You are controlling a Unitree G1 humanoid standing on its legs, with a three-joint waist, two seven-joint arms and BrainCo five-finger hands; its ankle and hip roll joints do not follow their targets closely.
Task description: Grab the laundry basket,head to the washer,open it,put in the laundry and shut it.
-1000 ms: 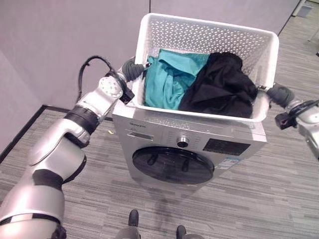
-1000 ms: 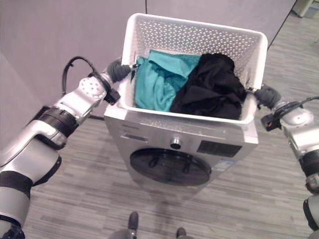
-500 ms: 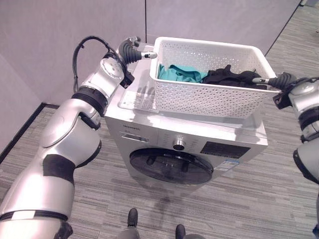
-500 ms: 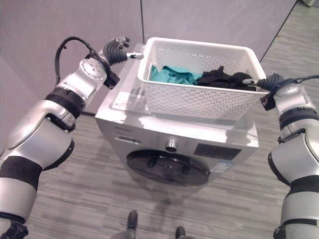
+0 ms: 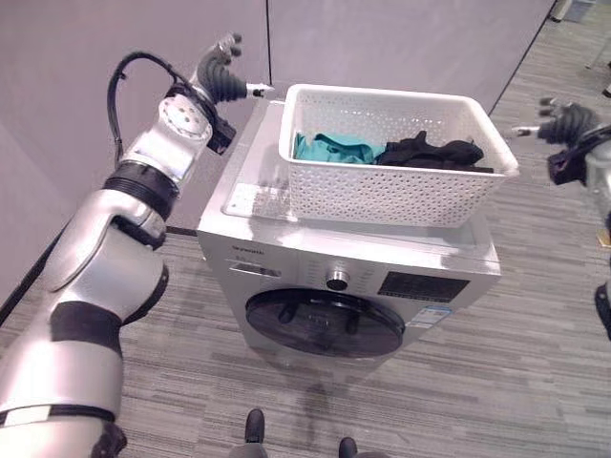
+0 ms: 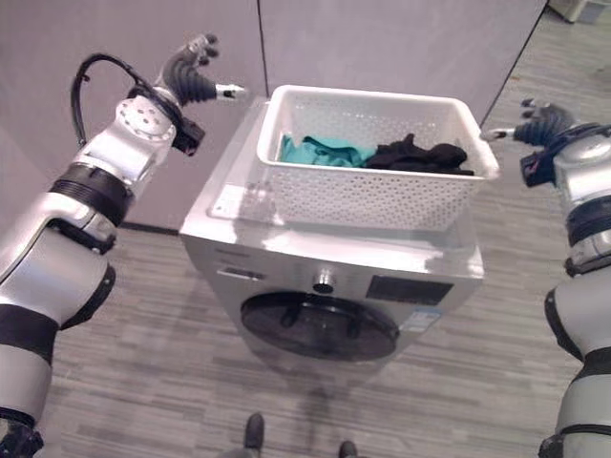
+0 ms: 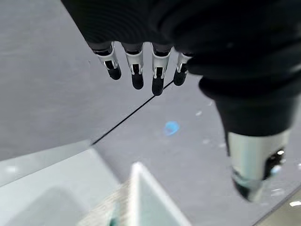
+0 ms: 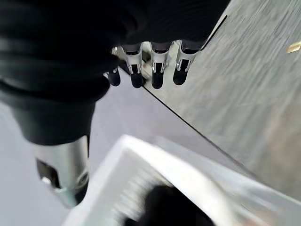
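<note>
The white perforated plastic laundry basket [image 5: 391, 157] stands upright on the flat top of the silver front-loading washing machine [image 5: 348, 277], whose round dark door [image 5: 325, 322] is closed, and inside the basket a teal garment [image 5: 329, 148] lies beside a black garment [image 5: 430, 153]. The left hand [image 5: 221, 76] hovers off the basket's left end, near its rim but apart from it, fingers spread loose and holding nothing. The right hand [image 6: 539, 122] hangs just off the basket's right end, clear of the rim, likewise relaxed and empty.
</note>
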